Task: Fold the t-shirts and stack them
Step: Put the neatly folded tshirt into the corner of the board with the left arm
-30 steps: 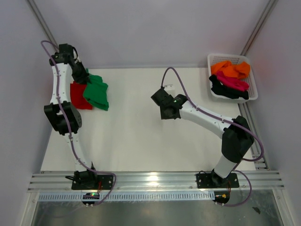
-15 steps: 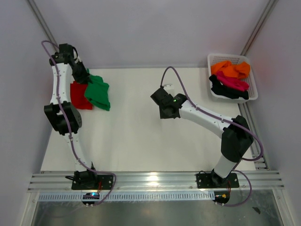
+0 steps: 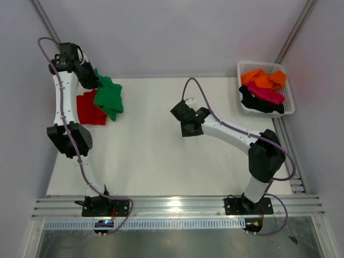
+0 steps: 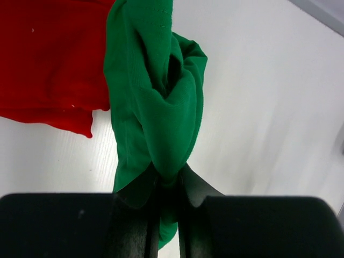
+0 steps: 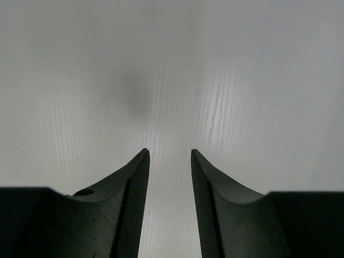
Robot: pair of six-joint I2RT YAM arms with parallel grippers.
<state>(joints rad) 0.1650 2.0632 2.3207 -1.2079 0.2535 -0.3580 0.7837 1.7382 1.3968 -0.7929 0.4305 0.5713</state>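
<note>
The bright green t-shirt (image 3: 109,98) hangs bunched from my left gripper (image 3: 92,80) at the far left of the table. In the left wrist view the jaws are shut on a fold of the green t-shirt (image 4: 156,107), and my left gripper (image 4: 167,180) holds it above the table. The red t-shirt (image 3: 87,109) lies flat underneath, partly covered by the green one, and shows as the red t-shirt (image 4: 51,59) at the upper left. My right gripper (image 3: 183,119) hovers over mid-table; in its own view the right gripper (image 5: 170,155) is open over bare table.
A white mesh basket (image 3: 288,97) stands at the back right and holds orange (image 3: 263,79), magenta (image 3: 265,94) and black (image 3: 257,102) t-shirts. Grey walls close in the table on the left, the back and the right.
My left gripper has lifted and pulled back toward the far left corner with the green t-shirt, uncovering more of the red one. The right arm has barely shifted.
</note>
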